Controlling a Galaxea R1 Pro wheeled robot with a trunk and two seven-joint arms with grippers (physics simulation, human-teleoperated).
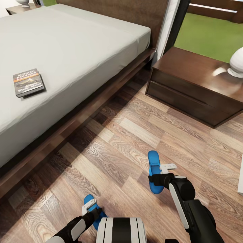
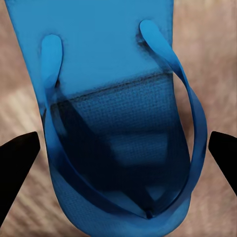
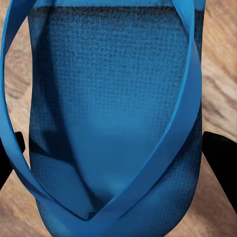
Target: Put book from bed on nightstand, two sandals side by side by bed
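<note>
A bedroom seen from the robot's head camera, looking down over both arms at a wood-plank floor (image 1: 128, 141).

At far left, a large bed (image 1: 67, 50) with a plain light-grey mattress and dark wooden frame runs away toward a tall headboard. A small paperback book (image 1: 28, 82) lies flat on the mattress near its floor-side edge, dark cover with an orange band and the lettering "Richard Bachman". Judging from this, the book step is not yet done.

Low in the picture, the left tool (image 1: 90, 206) sits over a bright blue sandal (image 1: 96, 211), partly hidden by the arm and the robot's trunk. In the left wrist view, that left sandal (image 2: 116, 113) lies on the floor strap-side up, and the two dark fingers (image 2: 17, 168) stand wide on either side of it, not touching.

To the right, the right tool (image 1: 161, 172) sits over the second blue sandal (image 1: 154, 168), which lies on the floor pointing roughly toward the robot. In the right wrist view this right sandal (image 3: 113, 118) fills the frame, with dark fingertips (image 3: 219, 153) wide at both edges, apparently clear of it.

The two sandals lie near the bed but well apart, so they do not yet look side by side.

At far right, a dark-brown nightstand (image 1: 192, 84) with a drawer stands beside the bed's head. A white lamp base (image 1: 237, 62) rests on its surface, leaving bare room for the book.
</note>
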